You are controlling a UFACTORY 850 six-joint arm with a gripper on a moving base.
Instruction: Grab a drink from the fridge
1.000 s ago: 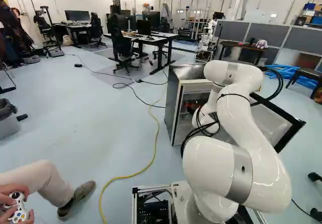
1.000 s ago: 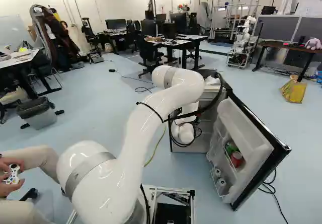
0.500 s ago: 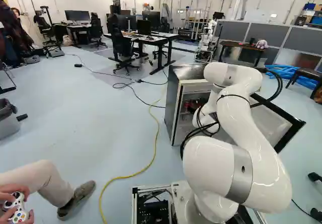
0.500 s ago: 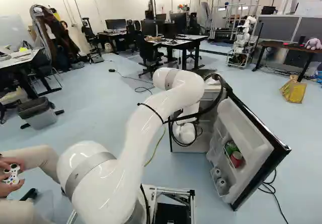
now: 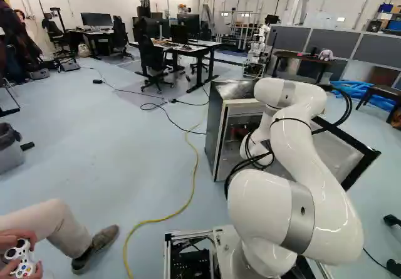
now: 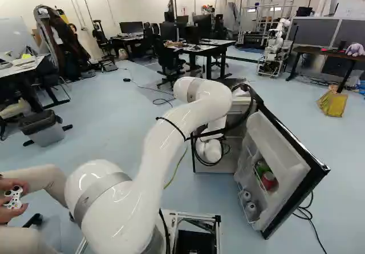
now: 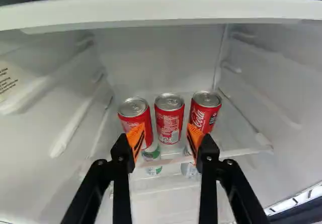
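Arm (image 6: 177, 123) reaches into open fridge (image 5: 215, 131), door (image 6: 293, 177) swung out at right of right base view. Wrist view: fingers (image 7: 207, 156) spread wide, pads (image 7: 194, 138) apart, nothing held. Task's drink, prob. the mid can (image 7: 169, 119), stands upright on upper shelf (image 7: 241, 152), straight ahead btwn the fingers, w/ 2 red cans beside it: 1 outer can (image 7: 136, 114) & the other outer can (image 7: 205, 114). Lower drinks (image 7: 152, 154) show below shelf level.

Step in hand, I'd judge: final approach, then grip. Keep mid can centred & go in slow along the fingers' line. Gaps either side of it look tight, & at this spread the pads line up w/ the neighbours, so a straight push could shove 1 or both back or tip them. Better narrow the fingers a bit 1st, just wider than the can, then ease 1 pad into each gap. Watch height too: tips need to pass over the shelf's front edge, not catch under it, & wrist has to stay below the fridge's top lip (image 7: 161, 8).

Close only once pads are well alongside the can body, approx. mid-height. Squeeze gently; thin metal may dent, & cold damp sides could slip. Then small lift b4 backing out straight, clear of door.
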